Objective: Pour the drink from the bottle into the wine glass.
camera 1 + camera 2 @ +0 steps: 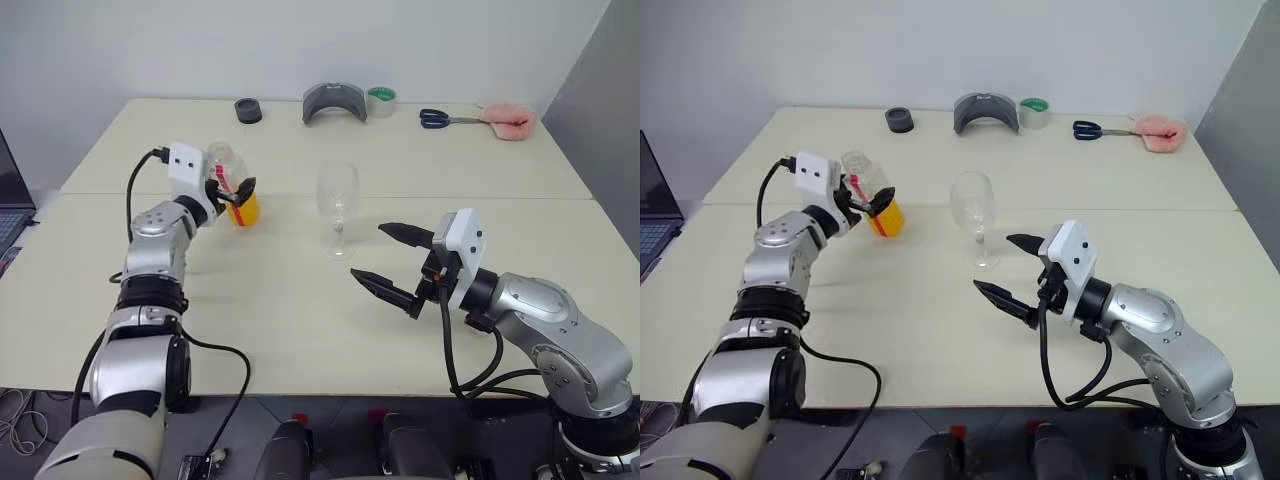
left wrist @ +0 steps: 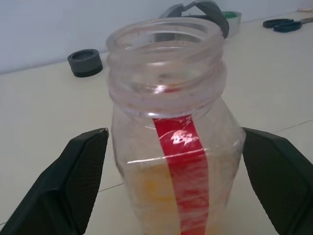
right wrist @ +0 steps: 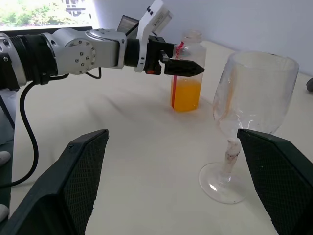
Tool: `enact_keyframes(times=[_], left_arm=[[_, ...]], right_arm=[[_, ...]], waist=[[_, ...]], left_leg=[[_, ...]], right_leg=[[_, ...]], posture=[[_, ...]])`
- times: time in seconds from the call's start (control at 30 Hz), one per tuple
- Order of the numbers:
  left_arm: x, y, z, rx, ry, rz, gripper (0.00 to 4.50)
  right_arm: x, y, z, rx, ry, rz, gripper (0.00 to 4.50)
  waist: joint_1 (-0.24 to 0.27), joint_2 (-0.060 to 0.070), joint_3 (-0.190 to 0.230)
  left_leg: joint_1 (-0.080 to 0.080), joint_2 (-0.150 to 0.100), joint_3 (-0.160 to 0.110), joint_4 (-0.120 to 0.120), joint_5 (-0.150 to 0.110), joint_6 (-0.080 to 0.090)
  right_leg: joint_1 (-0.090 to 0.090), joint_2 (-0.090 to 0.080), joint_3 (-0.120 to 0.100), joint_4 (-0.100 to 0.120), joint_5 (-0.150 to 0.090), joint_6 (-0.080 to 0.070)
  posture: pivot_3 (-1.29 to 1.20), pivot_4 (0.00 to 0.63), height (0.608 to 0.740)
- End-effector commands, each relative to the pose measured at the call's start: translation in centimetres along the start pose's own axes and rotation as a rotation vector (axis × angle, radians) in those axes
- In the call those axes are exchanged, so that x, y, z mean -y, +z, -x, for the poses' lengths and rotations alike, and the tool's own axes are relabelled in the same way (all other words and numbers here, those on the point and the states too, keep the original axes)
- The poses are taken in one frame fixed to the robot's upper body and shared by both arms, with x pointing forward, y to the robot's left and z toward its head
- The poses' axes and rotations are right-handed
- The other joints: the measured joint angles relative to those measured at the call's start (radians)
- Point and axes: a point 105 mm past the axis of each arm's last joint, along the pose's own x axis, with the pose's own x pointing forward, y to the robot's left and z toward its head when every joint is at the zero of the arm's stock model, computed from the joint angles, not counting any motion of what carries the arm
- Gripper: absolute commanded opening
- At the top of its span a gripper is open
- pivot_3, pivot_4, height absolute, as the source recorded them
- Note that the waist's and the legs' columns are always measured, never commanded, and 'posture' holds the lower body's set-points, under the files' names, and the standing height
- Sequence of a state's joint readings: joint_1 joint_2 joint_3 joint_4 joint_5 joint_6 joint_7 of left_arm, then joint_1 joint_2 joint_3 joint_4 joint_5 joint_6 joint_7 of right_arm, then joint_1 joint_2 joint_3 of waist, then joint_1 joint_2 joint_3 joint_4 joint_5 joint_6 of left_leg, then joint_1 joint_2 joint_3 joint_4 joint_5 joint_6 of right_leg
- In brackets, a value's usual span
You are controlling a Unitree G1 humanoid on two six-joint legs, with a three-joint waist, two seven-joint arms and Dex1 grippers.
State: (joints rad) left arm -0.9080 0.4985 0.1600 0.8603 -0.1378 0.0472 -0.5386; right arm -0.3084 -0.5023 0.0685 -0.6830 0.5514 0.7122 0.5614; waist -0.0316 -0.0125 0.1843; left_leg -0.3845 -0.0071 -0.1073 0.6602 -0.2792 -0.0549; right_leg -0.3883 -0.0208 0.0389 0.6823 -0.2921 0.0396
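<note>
The bottle (image 2: pixel 171 147) is small, of clear plastic, with an open wide mouth and no cap. A red strip runs down its side, and the drink (image 3: pixel 186 96), orange-yellow, fills only the lower part. It stands upright on the table (image 1: pixel 300 330), on the robot's left side, well apart from the glass (image 1: pixel 338 205). The left gripper (image 1: pixel 232 190) is level with the bottle's middle, one finger (image 2: pixel 73 186) on each side of it. In the left wrist view a small gap shows between each finger and the plastic, so the fingers are open around the bottle and do not hold it yet. The glass is clear, empty, with a round bowl, thin stem and round foot. It stands upright near the table's middle. The right gripper (image 1: pixel 398 262) hovers near the glass, fingers wide apart, holding nothing.
</note>
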Motion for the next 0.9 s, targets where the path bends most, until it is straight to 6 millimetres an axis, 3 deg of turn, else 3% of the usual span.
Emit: enact_keyframes(times=[0.03,0.2,0.43,0.57,0.9], left_arm=[[0.0,1.4,-0.3,0.047,0.005,-0.024,3.35],[-0.4,1.1,-0.4,0.045,0.031,-0.001,1.89],[-0.3,1.2,-0.2,0.064,0.033,0.005,1.81],[0.5,3.1,-0.4,0.118,0.000,-0.082,1.81],[5.2,8.0,-1.4,0.272,-0.169,-0.367,1.81]], right_arm=[[-0.5,1.2,0.1,0.036,0.016,0.040,4.50],[-0.4,1.2,0.1,0.034,0.013,0.042,4.50],[-0.1,1.4,0.0,0.045,-0.001,0.043,4.50],[0.3,1.6,0.0,0.058,-0.024,0.039,4.50],[2.3,3.0,0.8,0.111,-0.134,0.048,4.50]], waist=[[0.000,0.000,0.000],[0.000,0.000,0.000],[-0.001,0.000,0.000],[0.000,0.000,0.000],[0.001,-0.002,0.001]], left_leg=[[0.000,0.000,0.000,0.000,0.000,0.000],[0.000,0.000,0.000,0.000,0.000,0.000],[0.000,0.000,0.000,0.000,0.000,0.000],[0.000,0.000,0.000,0.000,0.000,0.000],[-0.002,-0.001,0.000,0.000,0.000,0.000]], right_leg=[[0.000,0.000,0.000,0.000,0.000,0.000],[0.000,0.000,0.000,0.000,0.000,0.000],[0.000,0.000,0.000,0.001,0.000,0.000],[0.000,0.000,0.000,0.001,0.000,0.000],[-0.001,-0.001,0.000,0.000,0.000,0.000]], posture=[[0.00,0.150,0.740],[0.00,0.150,0.740],[0.00,0.150,0.740],[0.00,0.150,0.740],[0.00,0.150,0.740]])
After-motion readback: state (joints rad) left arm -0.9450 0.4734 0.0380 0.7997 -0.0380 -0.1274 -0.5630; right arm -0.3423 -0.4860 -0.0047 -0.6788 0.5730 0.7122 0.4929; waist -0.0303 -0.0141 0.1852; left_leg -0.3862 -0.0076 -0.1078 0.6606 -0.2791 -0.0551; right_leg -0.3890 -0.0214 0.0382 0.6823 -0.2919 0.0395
